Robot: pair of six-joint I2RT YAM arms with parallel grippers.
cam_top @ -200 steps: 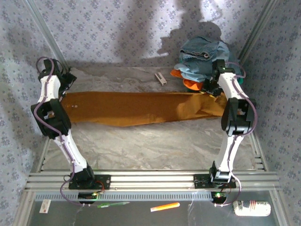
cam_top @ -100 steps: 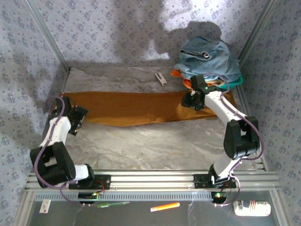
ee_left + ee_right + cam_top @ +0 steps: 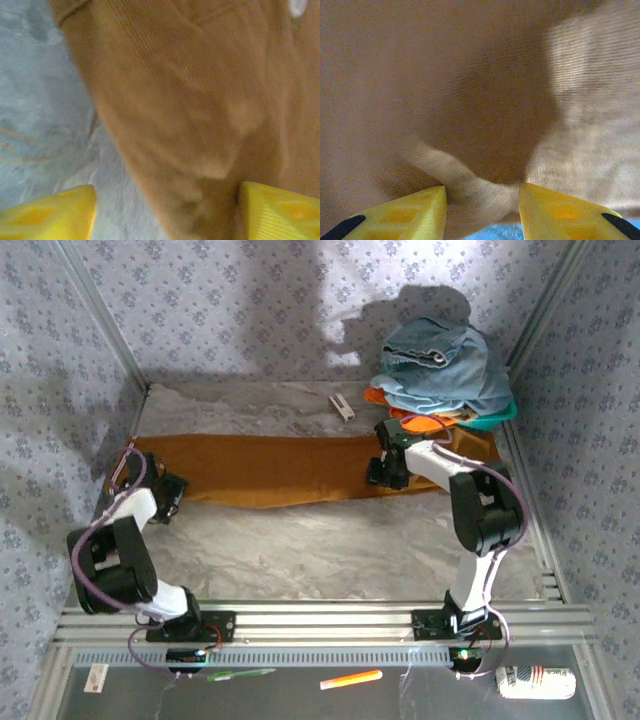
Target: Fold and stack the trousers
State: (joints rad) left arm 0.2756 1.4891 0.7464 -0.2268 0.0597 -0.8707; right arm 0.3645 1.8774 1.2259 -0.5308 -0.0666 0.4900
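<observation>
The mustard-brown trousers (image 3: 280,468) lie as one long strip across the far half of the table. My left gripper (image 3: 168,495) is at their left end. In the left wrist view it (image 3: 167,210) is open, with the trousers' edge (image 3: 200,100) lying between the wide-apart yellow fingers (image 3: 50,212). My right gripper (image 3: 385,472) sits on the strip right of its middle. In the right wrist view it (image 3: 482,200) is closing on a raised pinch of the trousers (image 3: 470,75), and the cloth touches both fingers.
A light blue denim garment (image 3: 440,365) is heaped at the back right on an orange cloth (image 3: 420,423). A small pale clip-like object (image 3: 342,406) lies behind the trousers. Bare grey marbled table (image 3: 320,550) stretches between the trousers and the arm bases. Patterned walls close in on three sides.
The left gripper came down from the far left corner to the trousers' left end and its jaws narrowed. The right gripper moved left from the right end along the strip.
</observation>
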